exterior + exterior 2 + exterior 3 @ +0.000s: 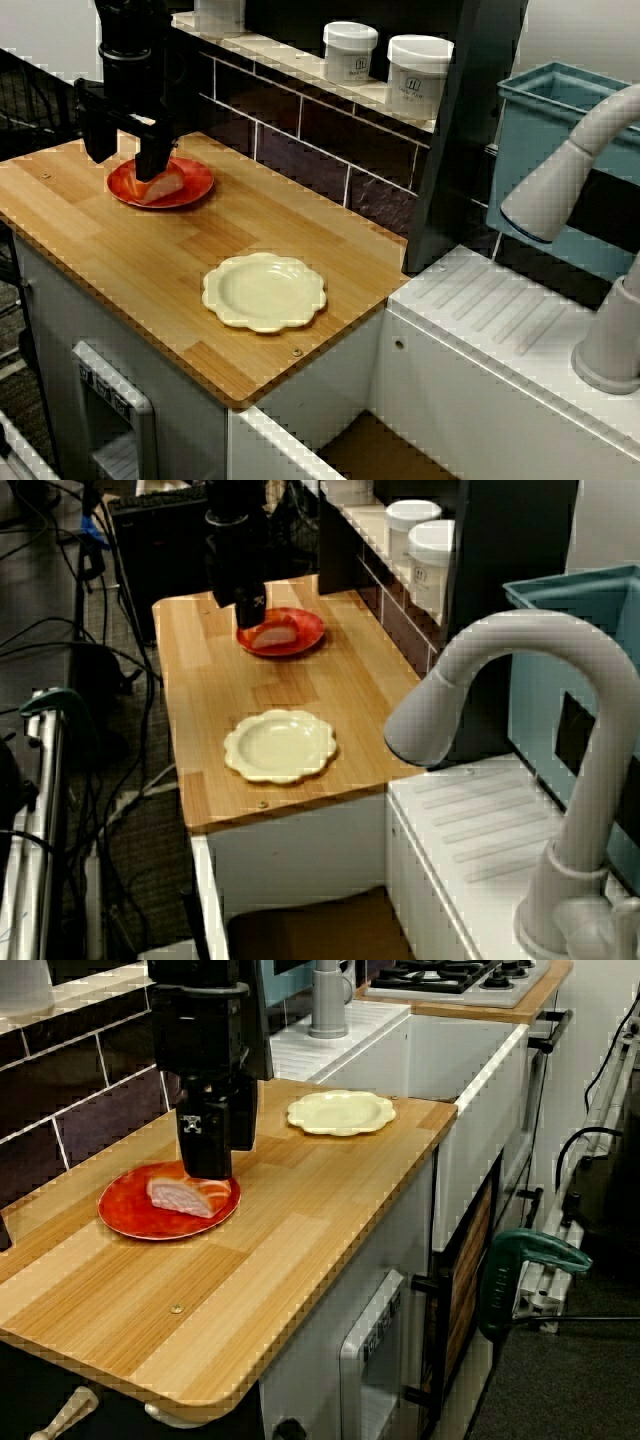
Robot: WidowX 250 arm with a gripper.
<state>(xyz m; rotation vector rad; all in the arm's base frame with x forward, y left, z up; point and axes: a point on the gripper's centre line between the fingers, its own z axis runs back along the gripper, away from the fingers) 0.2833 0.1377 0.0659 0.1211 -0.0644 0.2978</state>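
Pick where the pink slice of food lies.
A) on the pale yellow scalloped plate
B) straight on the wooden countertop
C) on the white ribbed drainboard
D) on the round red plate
D: the pink slice of food rests on the round red plate, right under the black tool, while the pale yellow scalloped plate sits apart, farther along the wooden countertop.

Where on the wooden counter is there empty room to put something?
Bare wood lies between the red plate and the cream plate, and along the front edge of the counter. It is crowded at the red plate: the gripper hangs over the food.
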